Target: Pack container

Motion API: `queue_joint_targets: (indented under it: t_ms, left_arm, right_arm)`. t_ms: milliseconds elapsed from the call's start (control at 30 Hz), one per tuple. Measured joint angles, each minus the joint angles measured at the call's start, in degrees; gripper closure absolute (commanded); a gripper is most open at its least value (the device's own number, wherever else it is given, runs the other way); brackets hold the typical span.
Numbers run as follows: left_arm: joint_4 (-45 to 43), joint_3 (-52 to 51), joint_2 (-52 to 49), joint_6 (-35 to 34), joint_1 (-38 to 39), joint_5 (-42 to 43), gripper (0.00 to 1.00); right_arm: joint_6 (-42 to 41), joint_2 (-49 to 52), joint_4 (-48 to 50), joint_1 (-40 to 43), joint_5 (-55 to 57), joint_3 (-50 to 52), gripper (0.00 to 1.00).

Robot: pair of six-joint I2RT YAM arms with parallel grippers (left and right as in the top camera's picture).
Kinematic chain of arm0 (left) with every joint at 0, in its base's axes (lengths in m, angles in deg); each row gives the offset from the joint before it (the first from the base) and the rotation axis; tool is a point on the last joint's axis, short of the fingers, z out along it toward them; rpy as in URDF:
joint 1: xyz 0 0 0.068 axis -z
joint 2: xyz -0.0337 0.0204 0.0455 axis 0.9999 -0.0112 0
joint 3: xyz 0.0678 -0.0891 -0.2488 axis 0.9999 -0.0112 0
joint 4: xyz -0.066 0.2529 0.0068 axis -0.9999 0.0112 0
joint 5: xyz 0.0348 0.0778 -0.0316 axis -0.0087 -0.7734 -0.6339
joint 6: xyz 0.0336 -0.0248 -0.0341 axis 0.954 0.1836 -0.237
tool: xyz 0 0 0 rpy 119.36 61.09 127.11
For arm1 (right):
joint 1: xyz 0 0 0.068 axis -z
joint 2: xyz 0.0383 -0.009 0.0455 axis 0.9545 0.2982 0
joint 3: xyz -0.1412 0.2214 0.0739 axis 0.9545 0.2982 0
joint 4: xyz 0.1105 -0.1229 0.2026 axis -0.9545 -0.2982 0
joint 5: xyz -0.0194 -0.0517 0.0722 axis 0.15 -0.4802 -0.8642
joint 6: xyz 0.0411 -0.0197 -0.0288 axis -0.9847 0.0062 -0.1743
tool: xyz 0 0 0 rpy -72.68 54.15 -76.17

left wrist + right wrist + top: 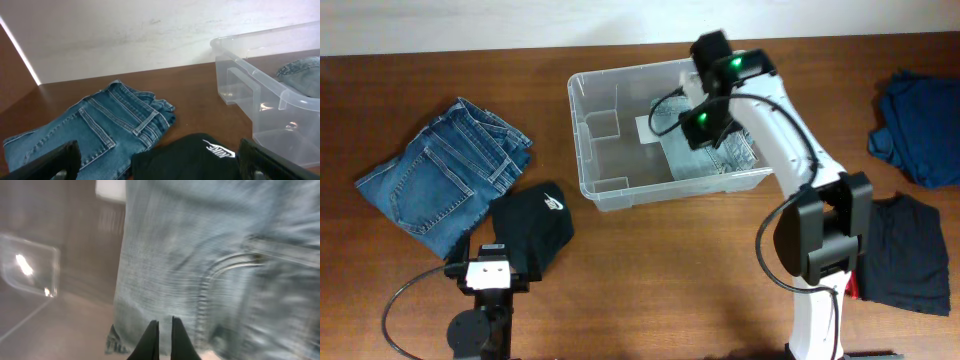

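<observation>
Container point(620, 192) sits mid-table from overhead, my right arm point(790, 140) stretched in over pale jeans point(705, 162). Left wrist view: my left gripper point(157, 164) is spread wide over a black garment point(185, 152), with the container at right. Right wrist view, blurred: my right gripper point(161, 330) is pressed together above that denim.

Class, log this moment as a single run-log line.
right hand: shut, over light jeans in container | left hand: open, by black garment | blue jeans: outside container
</observation>
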State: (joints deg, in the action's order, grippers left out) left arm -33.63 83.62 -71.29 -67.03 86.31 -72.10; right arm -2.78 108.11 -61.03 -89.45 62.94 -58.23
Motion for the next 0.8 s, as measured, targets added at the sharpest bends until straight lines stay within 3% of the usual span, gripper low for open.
queue_joint_targets:
  t_ms: [200, 400, 500, 733, 800]
  left_arm:
    - [-0.02, 0.0, 0.0, 0.0, 0.02, 0.0, 0.0]
    - [-0.02, 0.0, 0.0, 0.0, 0.0, 0.0, 0.0]
    - [-0.02, 0.0, 0.0, 0.0, 0.02, 0.0, 0.0]
    - [-0.02, 0.0, 0.04, 0.0, 0.02, 0.0, 0.0]
    - [-0.02, 0.0, 0.04, 0.0, 0.02, 0.0, 0.0]
  right_arm:
    - [0.0, 0.07, 10.6, -0.83, -0.02, 12.5, 0.95]
    - [0.02, 0.07, 9.88, -0.83, 0.02, 13.18, 0.96]
    - [0.07, 0.09, 3.52, -0.83, 0.24, 8.15, 0.96]
    - [0.04, -0.68, -10.64, -0.74, 10.12, -14.56, 0.96]
    - [0.07, -1.27, -12.39, -0.48, 12.35, -16.06, 0.96]
